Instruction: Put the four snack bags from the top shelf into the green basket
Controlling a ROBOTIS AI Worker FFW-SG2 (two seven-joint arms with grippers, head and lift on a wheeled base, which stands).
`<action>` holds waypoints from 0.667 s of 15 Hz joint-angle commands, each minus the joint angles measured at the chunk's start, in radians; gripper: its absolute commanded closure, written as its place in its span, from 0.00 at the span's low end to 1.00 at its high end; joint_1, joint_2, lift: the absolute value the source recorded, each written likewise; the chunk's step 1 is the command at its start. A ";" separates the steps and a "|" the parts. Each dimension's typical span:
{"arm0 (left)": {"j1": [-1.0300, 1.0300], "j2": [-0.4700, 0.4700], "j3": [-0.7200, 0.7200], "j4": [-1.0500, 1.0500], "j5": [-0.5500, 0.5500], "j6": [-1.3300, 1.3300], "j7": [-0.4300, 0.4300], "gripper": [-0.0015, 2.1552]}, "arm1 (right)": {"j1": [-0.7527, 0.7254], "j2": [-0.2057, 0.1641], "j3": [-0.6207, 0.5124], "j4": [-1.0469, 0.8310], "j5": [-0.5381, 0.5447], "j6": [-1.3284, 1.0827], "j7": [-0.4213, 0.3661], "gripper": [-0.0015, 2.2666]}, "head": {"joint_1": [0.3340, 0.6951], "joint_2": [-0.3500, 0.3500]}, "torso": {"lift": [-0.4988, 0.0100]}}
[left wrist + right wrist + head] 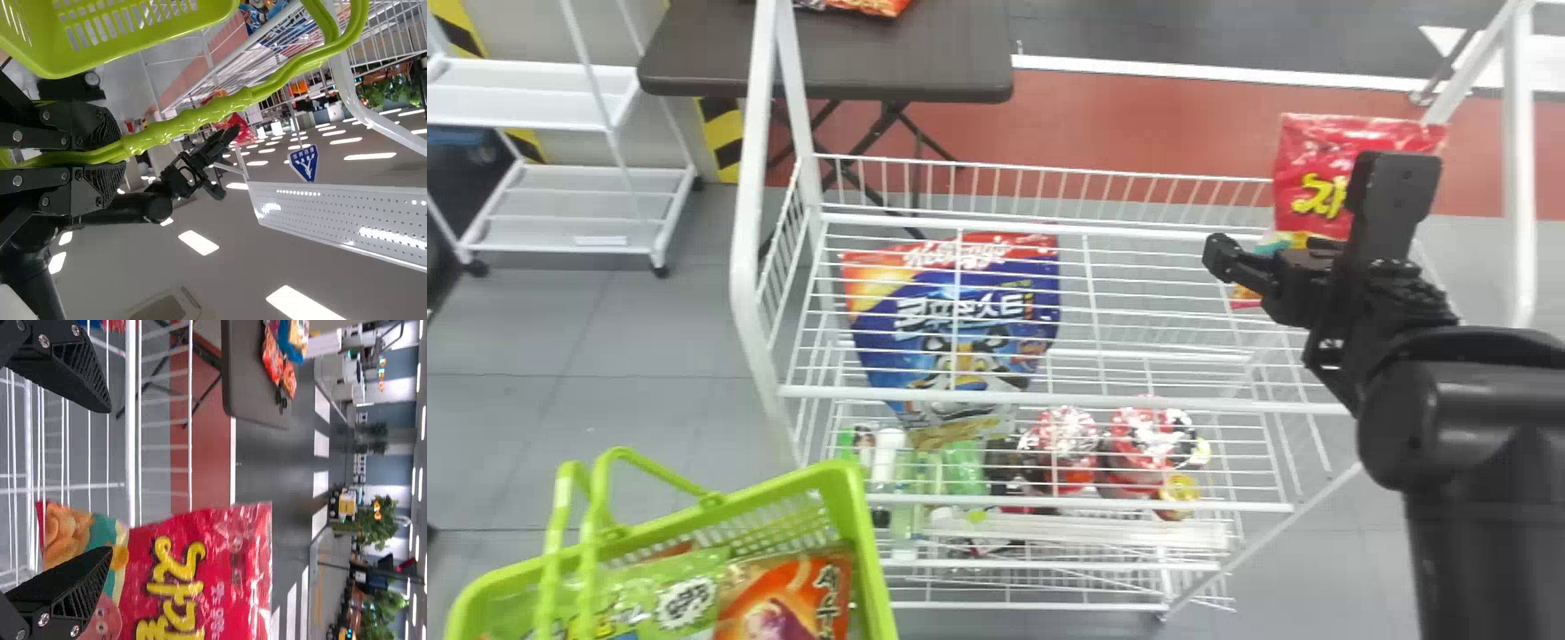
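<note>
A red snack bag with yellow lettering [1316,164] is standing near the far right corner of the white wire shelf [1049,399]. The right gripper [1303,209] is hovering beside it, flat black fingers spread wide. The left gripper [117,157] is clamping the handles of the green plastic basket [849,489], where green [631,604] and orange [783,600] snack bags are lying by its right edge.

We can make out yellow Korean lettering on the red snack bag [1356,138], white lettering on the blue pouch [960,333], dark Korean characters on the orange bag [787,591], dark print on the green bag [636,591], and white marks on the blue sign [304,163].
</note>
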 commanded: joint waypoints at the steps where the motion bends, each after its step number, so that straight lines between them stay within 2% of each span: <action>1: 0.000 0.003 0.000 0.002 0.002 -0.002 -0.010 1.00 | -0.010 0.000 -0.031 0.046 0.006 -0.055 -0.027 0.03 | 1.00 0.28 | 0.98; 4: -0.003 0.008 0.000 0.008 0.002 -0.002 -0.010 1.00 | -0.051 -0.002 -0.057 0.101 0.018 -0.051 -0.047 0.03 | 1.00 0.21 | 0.98; 8: -0.003 0.008 0.000 0.010 0.002 -0.002 -0.010 1.00 | -0.146 0.000 -0.040 0.212 0.066 -0.036 -0.054 0.04 | 1.00 0.18 | 0.98; 9: 0.000 0.008 0.005 0.010 0.002 -0.002 -0.010 1.00 | -0.160 0.000 -0.038 0.227 0.070 -0.012 -0.052 0.11 | 1.00 0.18 | 0.98; 10: 0.000 0.008 0.013 0.011 0.004 -0.002 -0.010 1.00 | -0.161 0.000 -0.041 0.227 0.066 -0.008 -0.052 0.24 | 1.00 0.18 | 0.98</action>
